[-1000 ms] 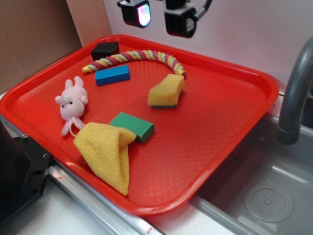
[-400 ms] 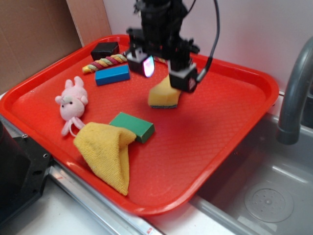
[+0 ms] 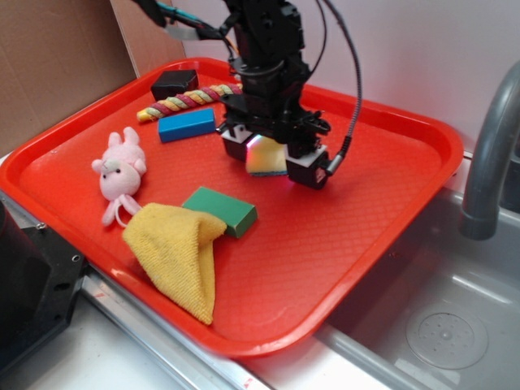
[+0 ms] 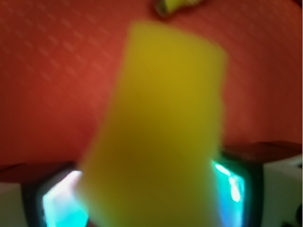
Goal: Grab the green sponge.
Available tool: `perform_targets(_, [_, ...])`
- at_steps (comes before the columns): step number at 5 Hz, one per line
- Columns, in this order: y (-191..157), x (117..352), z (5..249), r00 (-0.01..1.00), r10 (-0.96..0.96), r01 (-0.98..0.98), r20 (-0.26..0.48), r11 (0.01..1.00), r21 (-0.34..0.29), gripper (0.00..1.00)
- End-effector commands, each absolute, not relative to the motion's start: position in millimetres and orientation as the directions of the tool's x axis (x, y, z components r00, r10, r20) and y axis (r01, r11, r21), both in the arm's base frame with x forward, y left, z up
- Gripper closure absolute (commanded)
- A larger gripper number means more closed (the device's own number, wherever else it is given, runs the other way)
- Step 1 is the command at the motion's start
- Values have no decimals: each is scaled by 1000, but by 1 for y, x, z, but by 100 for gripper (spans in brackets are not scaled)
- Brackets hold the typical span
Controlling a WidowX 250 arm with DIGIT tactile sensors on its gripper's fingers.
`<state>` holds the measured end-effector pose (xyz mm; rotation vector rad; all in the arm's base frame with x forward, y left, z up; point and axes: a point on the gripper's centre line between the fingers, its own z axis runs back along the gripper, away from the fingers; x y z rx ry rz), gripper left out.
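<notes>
The black arm (image 3: 264,49) reaches down from the top of the exterior view, nearly vertical, its wrist pointing straight at the red tray (image 3: 382,211), with a dark cable looping off its right side. At its lower end the pincer (image 3: 268,156) sits low over the tray, its two blocky fingers (image 3: 307,169) spread apart on either side of the green sponge (image 3: 266,158). The sponge fills the gap between them; only a patch of its yellow foam shows between the finger blocks. The wrist view confirms this: the sponge (image 4: 161,127), blurred and yellow, stands between the two glowing pads (image 4: 61,201), which flank it at the lower left and lower right. Whether the pads already press the foam cannot be told from the blur.

Left of the pincer and nearer the camera lies a pink toy bunny (image 3: 119,166). Below that is a yellow cloth (image 3: 175,256), folded and overlapping the corner of a flat green block (image 3: 219,210), which sits just in front-left of the pincer. Behind-left of the pincer are a blue block (image 3: 187,124), a braided rope (image 3: 185,100) and a black box (image 3: 174,83). Far right, outside the tray, stands a grey faucet (image 3: 491,154) over a sink (image 3: 443,313).
</notes>
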<state>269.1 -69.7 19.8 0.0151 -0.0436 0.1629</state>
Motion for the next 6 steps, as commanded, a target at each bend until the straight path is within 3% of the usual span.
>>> perform_targets(1, [-80,275,28,991,125,-126,49,992,7,100])
perform_targets(2, [-70,263,51,985,165,-167,47,986,25,100])
perform_targets(3, [-38,242,99,976,212,-212,40,977,-18,100])
perform_targets(4, [-10,197,150,974,218,-219,59,976,5,100])
perform_targets(5, [20,172,201,979,193,-196,71,980,44,100])
perform_targets(6, [31,155,230,977,167,-172,129,985,31,100])
